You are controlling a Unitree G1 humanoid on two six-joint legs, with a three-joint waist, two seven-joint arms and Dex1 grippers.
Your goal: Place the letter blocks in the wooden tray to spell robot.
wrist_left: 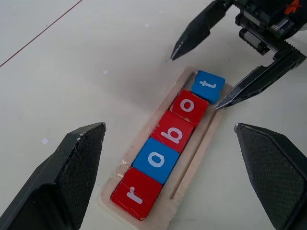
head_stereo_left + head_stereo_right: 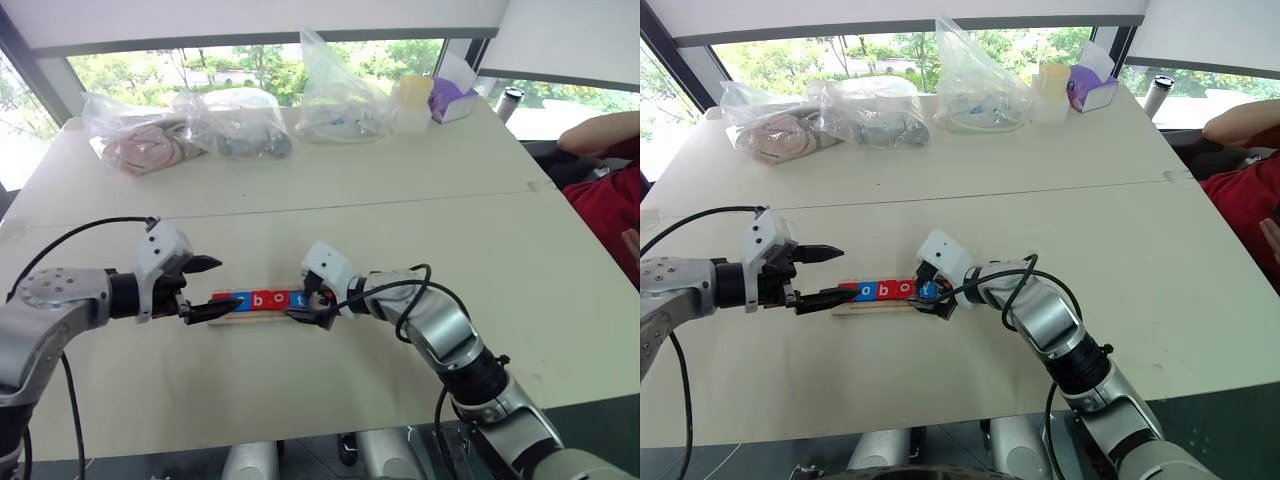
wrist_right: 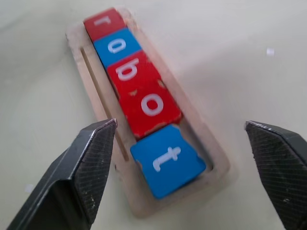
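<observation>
The wooden tray [image 1: 211, 132] lies on the white table between my two grippers. Five letter blocks fill it in a row: red r [image 1: 136, 194], blue o [image 1: 156, 160], red b [image 1: 172, 132], red o [image 1: 189, 106] and blue t [image 1: 208, 85]. The t [image 3: 168, 160] sits slightly askew at the tray's end. My right gripper [image 3: 180, 123] is open, its fingers on either side of the t and apart from it. At the r end my left gripper [image 2: 225, 285] is open too, holding nothing.
Clear plastic bags [image 2: 240, 122] with items line the table's far side, beside a pale yellow container [image 2: 413, 100] and a purple box [image 2: 455, 98]. A person in red [image 2: 610, 190] sits at the right edge. A seam [image 2: 400, 205] crosses the table.
</observation>
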